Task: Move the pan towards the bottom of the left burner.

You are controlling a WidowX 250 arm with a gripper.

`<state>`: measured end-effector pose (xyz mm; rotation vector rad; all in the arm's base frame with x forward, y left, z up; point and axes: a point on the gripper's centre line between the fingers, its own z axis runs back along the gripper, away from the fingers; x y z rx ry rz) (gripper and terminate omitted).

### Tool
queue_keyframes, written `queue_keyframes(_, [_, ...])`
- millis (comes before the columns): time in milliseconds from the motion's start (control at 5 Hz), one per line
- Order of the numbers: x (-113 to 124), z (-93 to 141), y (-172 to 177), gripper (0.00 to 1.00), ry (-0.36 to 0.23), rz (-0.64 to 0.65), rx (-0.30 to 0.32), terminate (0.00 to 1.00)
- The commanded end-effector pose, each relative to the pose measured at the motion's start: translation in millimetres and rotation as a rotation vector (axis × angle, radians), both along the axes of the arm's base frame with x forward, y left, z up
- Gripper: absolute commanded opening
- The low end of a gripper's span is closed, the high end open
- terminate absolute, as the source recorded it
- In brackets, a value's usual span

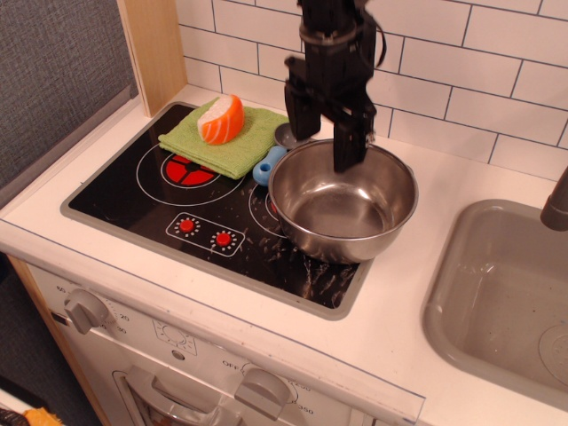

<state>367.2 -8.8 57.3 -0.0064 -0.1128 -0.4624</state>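
The pan (343,201), a deep shiny steel bowl, sits on the right side of the black cooktop (133,204). The left burner (189,170) is a red segmented circle with white rings, partly covered by a green cloth (226,139). My gripper (322,133) is black and open, hanging over the pan's back-left rim. One finger (348,142) reaches down inside the rim; the other is outside, behind it. It holds nothing.
An orange and white sushi piece (221,119) lies on the green cloth. A small grey cup with a blue handle (269,164) stands just left of the pan. A grey sink (506,293) is at the right. A white tiled wall is behind.
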Motion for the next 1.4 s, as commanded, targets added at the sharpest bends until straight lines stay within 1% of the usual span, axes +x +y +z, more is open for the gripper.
queue_keyframes(0, [4,13,5,1.00,-0.033,0.013,0.024,0.00])
queue_keyframes(200, [3,6,6,1.00,-0.014,0.025,0.018,0.00])
queue_keyframes(400, [0,-2,7,0.00,0.002,0.029,0.016,0.00])
queue_keyframes(600, [-2,-7,9,0.00,0.021,0.030,0.015,0.00])
queue_keyframes(1000, [-5,-11,10,0.00,0.037,0.033,0.008,0.00])
queue_keyframes(1200, [-8,-2,7,0.00,0.017,0.029,-0.008,0.00])
